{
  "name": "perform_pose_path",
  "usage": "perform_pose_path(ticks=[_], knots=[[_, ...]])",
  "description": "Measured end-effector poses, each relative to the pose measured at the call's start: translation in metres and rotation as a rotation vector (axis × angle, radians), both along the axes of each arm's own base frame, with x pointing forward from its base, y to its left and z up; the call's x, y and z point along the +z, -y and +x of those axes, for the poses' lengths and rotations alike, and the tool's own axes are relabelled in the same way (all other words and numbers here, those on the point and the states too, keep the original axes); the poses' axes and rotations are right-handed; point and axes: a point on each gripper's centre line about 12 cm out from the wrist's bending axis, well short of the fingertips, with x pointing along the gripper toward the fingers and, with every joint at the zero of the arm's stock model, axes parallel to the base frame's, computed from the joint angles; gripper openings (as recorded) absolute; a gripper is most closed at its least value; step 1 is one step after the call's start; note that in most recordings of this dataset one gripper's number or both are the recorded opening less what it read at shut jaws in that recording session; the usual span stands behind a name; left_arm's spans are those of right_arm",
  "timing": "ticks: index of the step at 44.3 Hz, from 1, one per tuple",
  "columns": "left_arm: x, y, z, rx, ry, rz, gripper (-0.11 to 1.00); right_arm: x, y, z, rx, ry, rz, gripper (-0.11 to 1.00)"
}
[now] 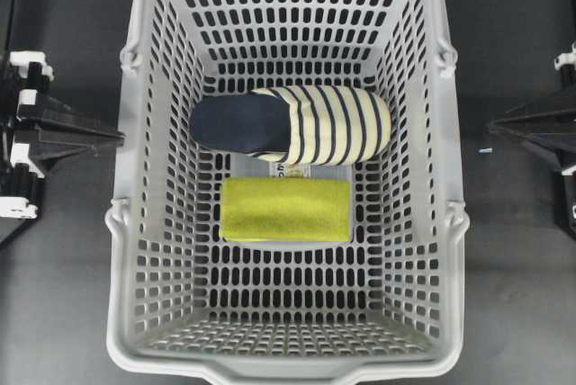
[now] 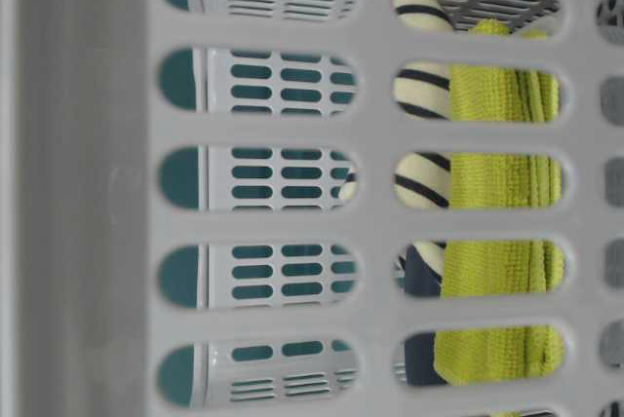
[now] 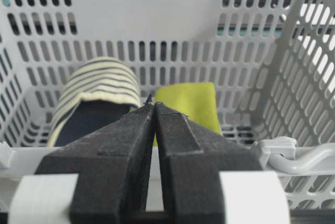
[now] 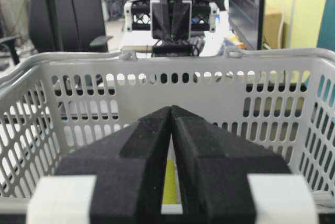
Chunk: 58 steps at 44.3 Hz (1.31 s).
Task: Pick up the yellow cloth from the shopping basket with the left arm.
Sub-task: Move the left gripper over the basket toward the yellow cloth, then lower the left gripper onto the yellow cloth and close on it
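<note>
Overhead: grey basket [image 1: 135,250] holds the yellow cloth [image 1: 286,209] flat mid-floor, a striped slipper [image 1: 292,124] just behind it. Both arms wait outside the rims. Left wrist: left gripper [image 3: 153,102] closed, empty, outside the near wall. Right wrist: right gripper [image 4: 171,110] closed, empty.

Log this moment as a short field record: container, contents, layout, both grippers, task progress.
container: shopping basket, light grey, perforated
contents: yellow cloth; striped slipper
layout: cloth lies flat on the basket floor, beside the slipper, on the side nearer the bottom edge of the overhead view
left gripper: jaws shut, holding nothing, outside the basket wall
right gripper: jaws shut, holding nothing, outside the opposite wall
progress: cloth not yet picked up
</note>
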Motion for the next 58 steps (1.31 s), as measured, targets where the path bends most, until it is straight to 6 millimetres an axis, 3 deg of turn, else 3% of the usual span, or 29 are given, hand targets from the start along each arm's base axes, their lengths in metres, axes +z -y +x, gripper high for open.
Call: perform_pose_path(ticks=[5, 10, 19, 26, 32, 35, 44, 47, 52, 58], knots=[[0.009, 0.001, 0.002, -0.005, -0.017, 0.001, 0.0, 0.001, 0.001, 0.0, -0.003, 0.0, 0.009, 0.0], [0.041, 0.0, 0.008, -0.002, -0.043, 0.008, 0.0, 0.003, 0.001, -0.001, -0.004, -0.014, 0.046, 0.0], [0.064, 0.0, 0.032, 0.004, -0.224, 0.012, 0.0, 0.0, 0.001, 0.0, -0.005, -0.087, 0.083, 0.0], [0.072, 0.001, 0.061, 0.004, -0.379, 0.022, 0.0, -0.005, 0.001, 0.001, -0.007, -0.164, 0.083, 0.0], [0.067, 0.001, 0.09, 0.007, -0.518, 0.025, 0.0, -0.009, 0.001, 0.0, -0.008, -0.211, 0.08, 0.02], [0.062, 0.001, 0.102, 0.006, -0.575, 0.024, 0.0, -0.009, 0.001, 0.0, -0.009, -0.213, 0.079, 0.13], [0.056, 0.002, 0.136, 0.006, -0.668, 0.026, 0.0, -0.009, 0.001, -0.001, -0.008, -0.219, 0.083, 0.69], [0.052, 0.002, 0.146, 0.006, -0.71, 0.028, 0.0, -0.009, 0.001, -0.001, -0.009, -0.219, 0.082, 0.81], [0.043, 0.003, 0.161, 0.008, -0.809, 0.028, 0.04, -0.009, 0.001, -0.001, -0.009, -0.221, 0.085, 0.79], [0.028, 0.004, 0.179, 0.008, -0.906, 0.031, 0.39, -0.009, 0.001, -0.001, -0.009, -0.221, 0.084, 0.77]])
